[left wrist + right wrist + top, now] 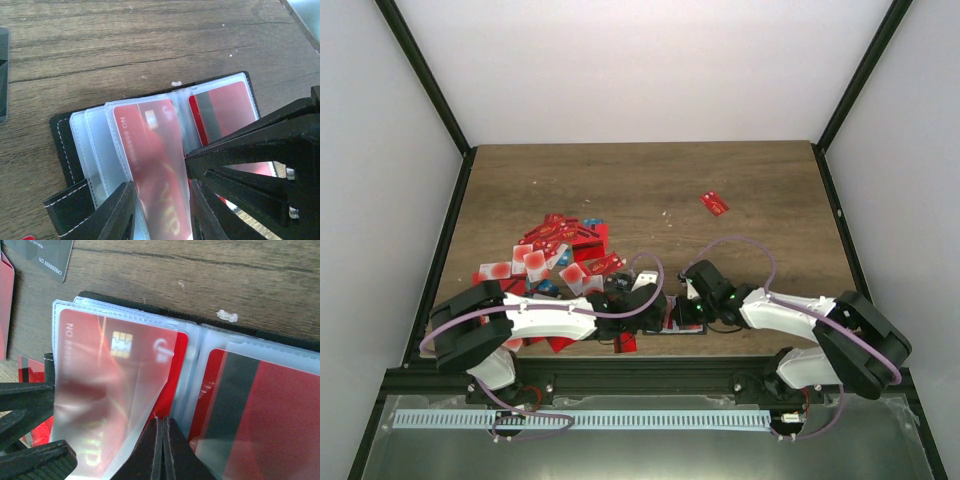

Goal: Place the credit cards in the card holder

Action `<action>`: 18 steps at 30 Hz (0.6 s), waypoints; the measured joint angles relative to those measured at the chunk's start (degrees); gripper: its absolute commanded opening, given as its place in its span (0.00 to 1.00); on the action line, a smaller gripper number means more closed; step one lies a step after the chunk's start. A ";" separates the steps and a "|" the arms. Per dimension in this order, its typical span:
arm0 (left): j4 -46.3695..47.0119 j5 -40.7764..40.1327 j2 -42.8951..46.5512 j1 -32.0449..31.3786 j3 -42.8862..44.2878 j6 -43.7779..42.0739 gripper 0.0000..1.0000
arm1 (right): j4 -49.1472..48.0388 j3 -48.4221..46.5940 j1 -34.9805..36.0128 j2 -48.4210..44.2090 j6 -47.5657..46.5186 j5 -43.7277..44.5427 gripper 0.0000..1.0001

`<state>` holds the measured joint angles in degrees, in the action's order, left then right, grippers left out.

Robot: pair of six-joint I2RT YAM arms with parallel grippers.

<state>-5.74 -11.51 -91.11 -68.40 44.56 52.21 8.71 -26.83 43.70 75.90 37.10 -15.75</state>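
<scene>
Tipping of the card holder [61,145]: it lies open at the desk's near edge, between the two sets of jaws. A hard push on the card could slide or fold it, since only the right jaws [162,442], pressed tight together, seem to pin its middle.
Red card [145,130]: the left jaws [160,180] are part open over it, and it sits partly inside the pocket. If you feed it in skewed, a corner may jam.
Clear sleeve [125,317]: it could buckle or lift with the card.
Desk [650,180]: you have open wood beyond the holder, bar one stray card [714,203].
Near edge: it runs close behind the holder, so you have little room to pull back.
Card pile [555,250]: it lies near the holder's left, and a wide swing would scatter it.
</scene>
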 measured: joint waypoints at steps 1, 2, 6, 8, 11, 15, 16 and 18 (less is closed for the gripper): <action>0.31 0.07 0.02 0.00 0.02 -0.02 0.33 | 0.17 0.00 0.00 -0.11 0.00 0.20 0.01; 0.50 0.15 0.02 0.00 0.02 -0.07 0.32 | 0.35 0.00 0.00 -0.24 0.00 0.39 0.01; 1.40 0.68 -0.11 0.00 0.02 -0.22 0.32 | 1.33 0.00 0.00 -0.90 0.02 1.05 0.01; 2.08 1.11 -0.46 0.00 0.09 -0.22 0.32 | 2.32 0.00 0.00 -1.53 0.02 1.57 0.01; 2.89 1.86 -0.98 0.00 0.35 -0.26 0.32 | 3.78 0.00 0.00 -2.78 0.07 2.49 0.01; 3.58 2.86 -1.18 -0.02 1.18 -0.52 0.32 | 5.38 0.00 0.00 -4.96 0.22 3.39 0.01; 3.72 2.99 -1.20 -0.02 1.44 -0.61 0.32 | 5.66 0.00 0.00 -5.42 0.22 3.52 0.01; 4.04 3.23 -1.42 -0.02 2.16 -0.85 0.32 | 6.16 0.00 0.00 -6.10 0.26 3.85 0.01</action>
<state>-1.69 -8.27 -92.53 -68.42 46.72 51.35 14.87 -26.83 43.70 69.80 37.36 -11.90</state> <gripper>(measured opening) 0.324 0.011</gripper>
